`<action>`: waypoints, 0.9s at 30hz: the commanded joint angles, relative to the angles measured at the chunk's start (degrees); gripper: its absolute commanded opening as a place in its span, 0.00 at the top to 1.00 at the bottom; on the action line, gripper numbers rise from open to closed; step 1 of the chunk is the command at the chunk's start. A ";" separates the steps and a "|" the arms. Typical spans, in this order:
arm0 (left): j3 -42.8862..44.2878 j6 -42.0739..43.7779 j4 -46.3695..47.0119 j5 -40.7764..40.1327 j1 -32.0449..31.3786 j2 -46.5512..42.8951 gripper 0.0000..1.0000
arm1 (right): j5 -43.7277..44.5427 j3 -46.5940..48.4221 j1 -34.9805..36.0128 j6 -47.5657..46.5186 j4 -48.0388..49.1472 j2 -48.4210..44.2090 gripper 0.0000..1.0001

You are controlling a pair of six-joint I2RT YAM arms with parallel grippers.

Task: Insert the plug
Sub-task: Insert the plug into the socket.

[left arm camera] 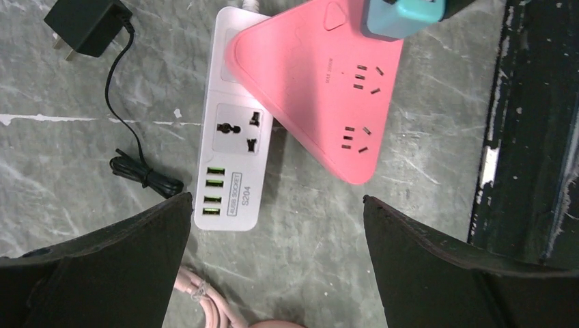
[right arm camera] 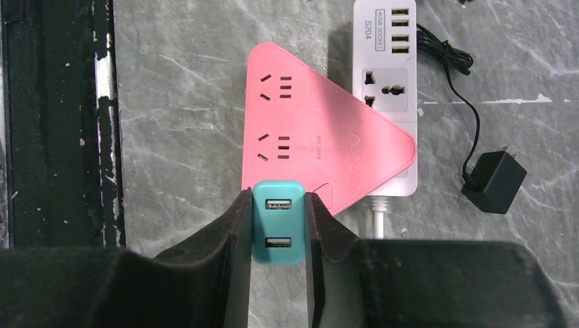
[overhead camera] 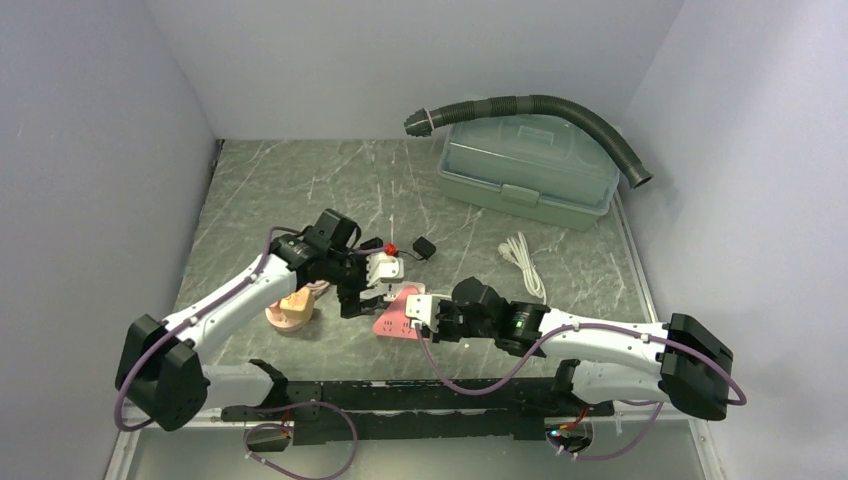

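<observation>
Marble-patterned table point(overhead camera: 300, 190): a grey-green storage box point(overhead camera: 525, 165) stands at the far right, with a corrugated hose point(overhead camera: 560, 108) lying across its lid. Near the middle, a pink triangular socket block point(right arm camera: 321, 137) lies partly over a white power strip point(right arm camera: 386, 89). The left gripper point(left arm camera: 276, 205) hangs above both, jaws spread wide, holding nothing. The right gripper point(right arm camera: 278, 198) is clamped on the teal USB charger plug point(right arm camera: 278, 225), at the pink block's corner. A black adapter point(right arm camera: 495, 181) lies beside the white strip.
</observation>
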 commanded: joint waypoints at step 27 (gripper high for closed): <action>1.29 -2.11 11.98 7.12 -0.45 11.28 0.03 | 5.91 -3.79 6.17 4.99 3.02 0.87 1.00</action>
